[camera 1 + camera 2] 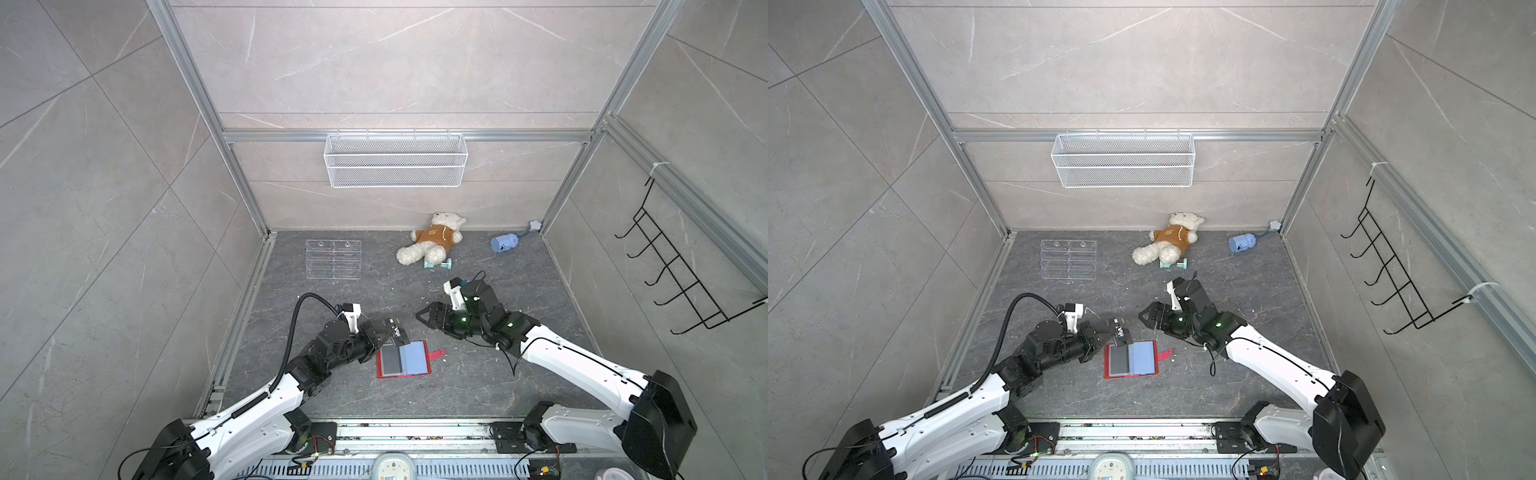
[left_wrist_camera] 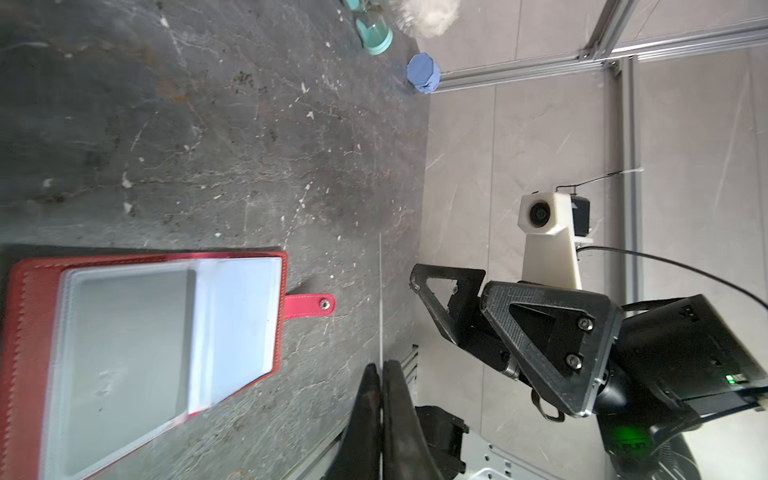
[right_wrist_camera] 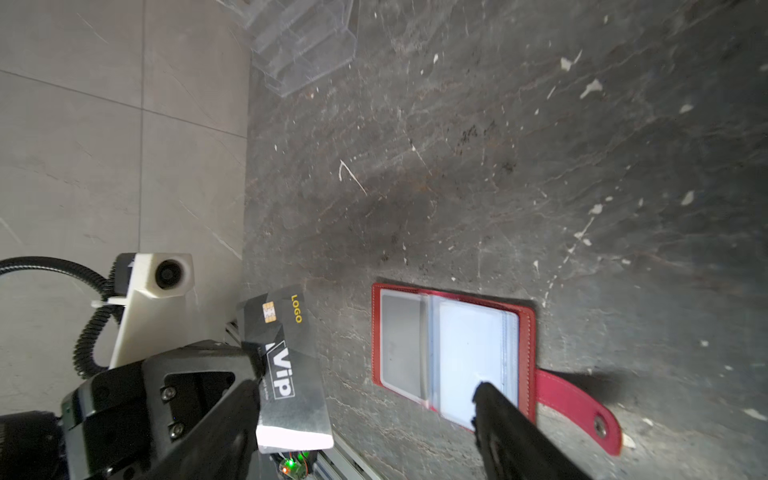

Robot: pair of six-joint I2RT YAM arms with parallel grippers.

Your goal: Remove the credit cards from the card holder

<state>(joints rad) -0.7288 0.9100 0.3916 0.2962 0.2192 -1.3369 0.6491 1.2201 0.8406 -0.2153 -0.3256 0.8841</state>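
Right wrist — Vip card (image 3: 291,370), in left gripper (image 3: 254,376)

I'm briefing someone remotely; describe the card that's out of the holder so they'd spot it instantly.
On the dark stone table, find the open red card holder near the front. At its far left corner, the left tool pinches a black card; white Vip lettering sets it apart.

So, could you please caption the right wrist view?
Left gripper holds the Vip card beside the open red card holder.
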